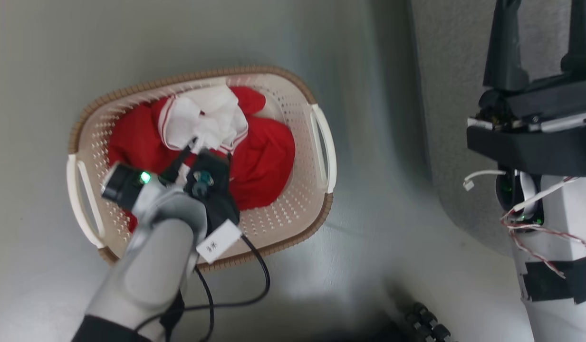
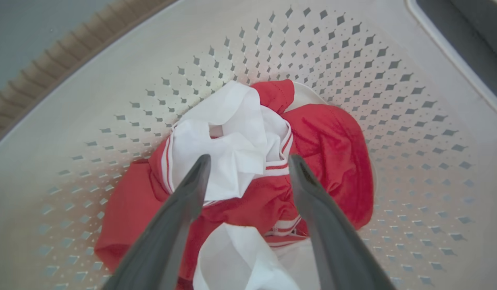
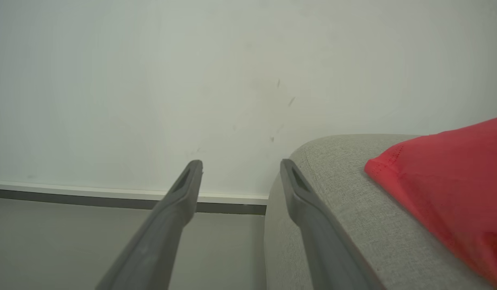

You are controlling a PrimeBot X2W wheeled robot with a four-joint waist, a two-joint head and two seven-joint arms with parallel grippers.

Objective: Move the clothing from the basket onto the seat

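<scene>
1. Far left: cream basket (image 1: 297, 204) on the grey floor (image 1: 36, 47), brown rim up, a handle at each end.
2. Heaped in the middle of it: the clothing (image 1: 266, 161), red, with a crumpled white panel and stripe trim on top.
3. Dipped into the basket from the near side: left gripper (image 2: 249, 161), fingers spread wide, one on either side of that white fold, nothing pinched between them. Touching the cloth or just above it, cannot tell.
4. Trailing below the left forearm: a black cable (image 1: 259, 280), looped across the floor.
5. Right of the basket and apart from it: the seat (image 1: 445, 95), light grey fabric, rounded corner.
6. Lying on the seat, seen from the right wrist: one red garment (image 3: 446, 189), draped over the cushion's top.
7. Far right, up by the seat's edge: right gripper (image 3: 240, 165), fingers wide apart, empty, pointing at a pale wall (image 3: 151, 80).
</scene>
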